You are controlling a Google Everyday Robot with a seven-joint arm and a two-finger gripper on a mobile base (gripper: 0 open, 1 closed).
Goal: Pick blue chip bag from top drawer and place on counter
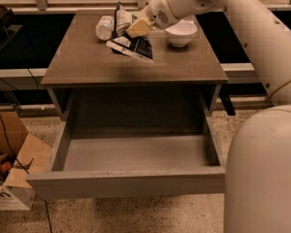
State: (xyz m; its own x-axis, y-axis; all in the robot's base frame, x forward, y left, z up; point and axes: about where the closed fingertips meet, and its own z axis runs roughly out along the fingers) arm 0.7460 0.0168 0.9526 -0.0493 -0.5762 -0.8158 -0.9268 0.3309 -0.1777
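While the top drawer point(136, 152) is standing open below, the gripper point(138, 29) is releasing the blue chip bag point(141, 46) over the counter's point(87, 64) rear middle. The bag's long axis is slanting downward, and its lower edge is apparently touching the counter.

One hand point(138, 28) over counter point(87, 62) releasing one blue chip bag point(143, 46); one bottle point(105, 27), one bowl point(180, 33), one top drawer point(126, 182).

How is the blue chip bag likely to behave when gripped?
Likely floppy: the blue chip bag bends and splays beneath the gripper over the far side of the counter. Probably light: a single pinch seemed to carry it. Its glossy foil may slip.
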